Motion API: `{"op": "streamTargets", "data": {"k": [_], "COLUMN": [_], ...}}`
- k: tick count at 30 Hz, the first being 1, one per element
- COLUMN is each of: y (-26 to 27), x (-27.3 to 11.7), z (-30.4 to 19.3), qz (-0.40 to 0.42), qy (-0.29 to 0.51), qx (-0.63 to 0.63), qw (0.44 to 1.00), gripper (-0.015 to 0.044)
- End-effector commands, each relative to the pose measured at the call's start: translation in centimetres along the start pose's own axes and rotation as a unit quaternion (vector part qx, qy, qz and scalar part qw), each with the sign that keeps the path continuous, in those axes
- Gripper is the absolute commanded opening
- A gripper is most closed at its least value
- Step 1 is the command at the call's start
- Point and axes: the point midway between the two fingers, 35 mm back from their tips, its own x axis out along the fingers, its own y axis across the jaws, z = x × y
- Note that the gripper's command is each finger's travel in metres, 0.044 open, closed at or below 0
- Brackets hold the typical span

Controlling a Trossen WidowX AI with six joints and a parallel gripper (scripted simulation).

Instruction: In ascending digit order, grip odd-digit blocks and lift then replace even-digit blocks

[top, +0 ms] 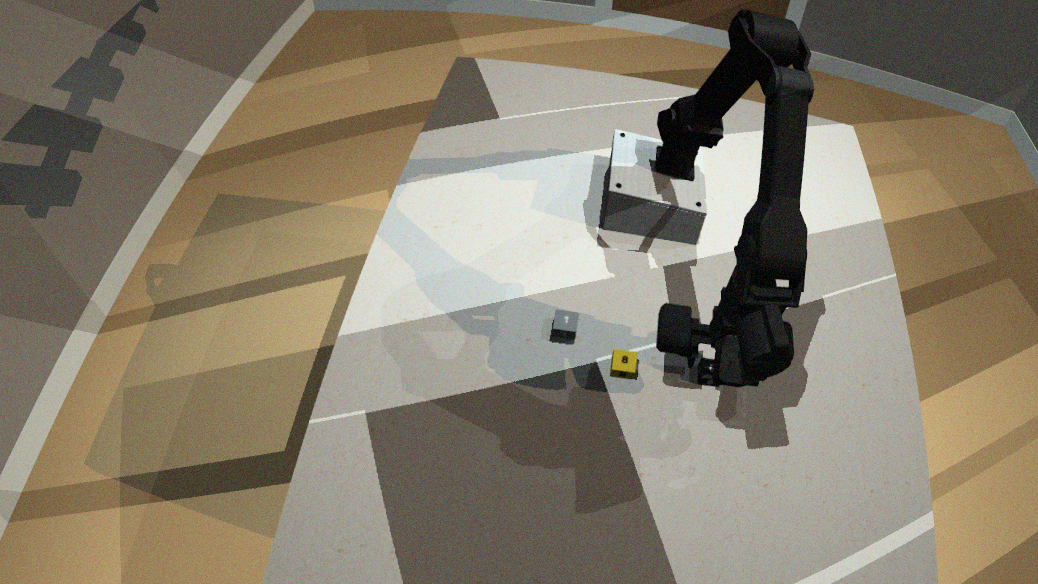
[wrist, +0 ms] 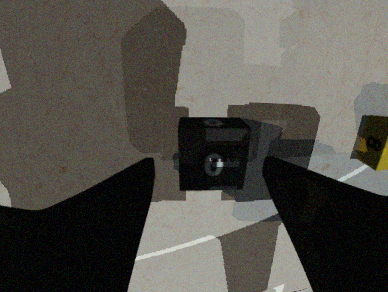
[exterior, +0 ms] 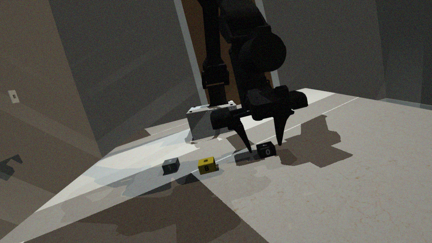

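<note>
Block (exterior: 265, 150) (wrist: 213, 155) marked with a pale 0, black and boxy, between the parted, tapering fingers of the pincer (top: 718, 371) (exterior: 265, 148) (wrist: 210, 165), well open and gripping nothing. Near the pincer, yellow cube (top: 624, 363) (exterior: 207, 165) (wrist: 375, 142) with black 8s; farther away, grey cube (top: 564, 325) (exterior: 170, 165) with a pale 1. Beneath the pincer, speckled, stone-like table (top: 834, 406) (exterior: 332, 196) (wrist: 300, 30).
</note>
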Motion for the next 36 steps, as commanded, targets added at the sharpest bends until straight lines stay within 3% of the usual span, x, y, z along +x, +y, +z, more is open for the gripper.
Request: {"op": "streamTargets", "data": {"k": [1,12,14,18,23,31,36], "y": [0.0,0.0,0.0,0.0,0.0,-0.3,-7.3], "x": [0.1,-3.6,-4.9,-11.3,-11.7,-11.7,-11.8], "z": [0.0,0.0,0.2,0.1,0.1,0.1,0.2], "qz": [0.000,0.000,0.000,0.000,0.000,0.000,-0.006], "qy": [0.000,0.000,0.000,0.000,0.000,-0.001,-0.003], "qx": [0.000,0.000,0.000,0.000,0.000,-0.001,-0.001], "qw": [1.000,1.000,1.000,1.000,1.000,1.000,1.000], "gripper": [0.0383,0.0400,0.0348,0.0242,0.0120,0.0120,0.0120]}}
